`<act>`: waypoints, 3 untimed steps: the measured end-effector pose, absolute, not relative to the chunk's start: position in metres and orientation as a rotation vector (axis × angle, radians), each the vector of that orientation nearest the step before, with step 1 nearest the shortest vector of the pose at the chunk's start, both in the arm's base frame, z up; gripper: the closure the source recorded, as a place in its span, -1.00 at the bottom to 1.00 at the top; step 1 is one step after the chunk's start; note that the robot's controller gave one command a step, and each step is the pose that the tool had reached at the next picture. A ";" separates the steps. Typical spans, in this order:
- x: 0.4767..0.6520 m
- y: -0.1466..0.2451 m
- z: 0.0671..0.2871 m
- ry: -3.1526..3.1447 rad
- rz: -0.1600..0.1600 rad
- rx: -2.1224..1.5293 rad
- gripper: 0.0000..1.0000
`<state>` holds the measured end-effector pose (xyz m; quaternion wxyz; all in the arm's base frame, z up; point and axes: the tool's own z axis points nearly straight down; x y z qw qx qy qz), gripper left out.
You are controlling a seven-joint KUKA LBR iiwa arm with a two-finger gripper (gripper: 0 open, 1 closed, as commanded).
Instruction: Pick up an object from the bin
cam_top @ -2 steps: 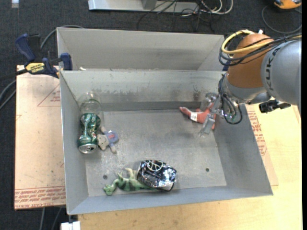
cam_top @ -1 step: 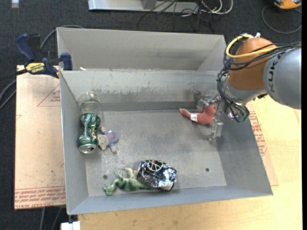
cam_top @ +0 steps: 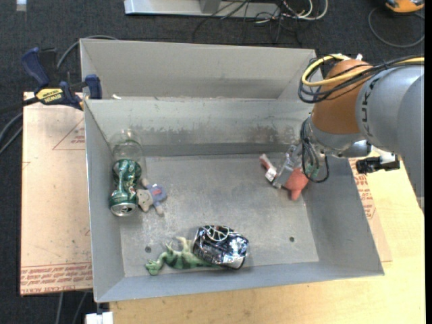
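The arm (cam_top: 378, 113) comes in over the right wall of the grey bin (cam_top: 202, 123) and bends down into its right rear part. The gripper (cam_top: 295, 167) sits low there, close to the bin floor and near the foot of the back wall, with dark cables hanging about it. From this angle it is not possible to tell whether the gripper is open or closed, nor whether it grips anything.

Directly at the gripper's tip lies a small salmon-red lump (cam_top: 296, 183), touching it or just beneath it. Just beside the lump, toward the bin's middle, lies a small white and red piece (cam_top: 270, 171), tilted on the floor.

The other things lie well apart from the gripper. Along the left wall a dented green can (cam_top: 125, 187) lies on its side, and behind it a clear bottle (cam_top: 127, 144) rests near the left rear corner. Just beside the can is a small pale toy figure (cam_top: 151, 198). At the front wall a crumpled black and silver can (cam_top: 221, 247) lies next to a green toy lizard (cam_top: 172, 258), the two touching. The middle of the bin floor between these groups is bare metal.
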<state>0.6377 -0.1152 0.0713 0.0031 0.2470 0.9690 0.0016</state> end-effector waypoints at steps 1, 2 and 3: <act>0.638 -0.116 0.071 3.038 0.005 0.774 1.00; 0.636 -0.115 0.079 3.043 0.004 0.774 1.00; 0.635 -0.115 0.095 3.047 0.005 0.775 1.00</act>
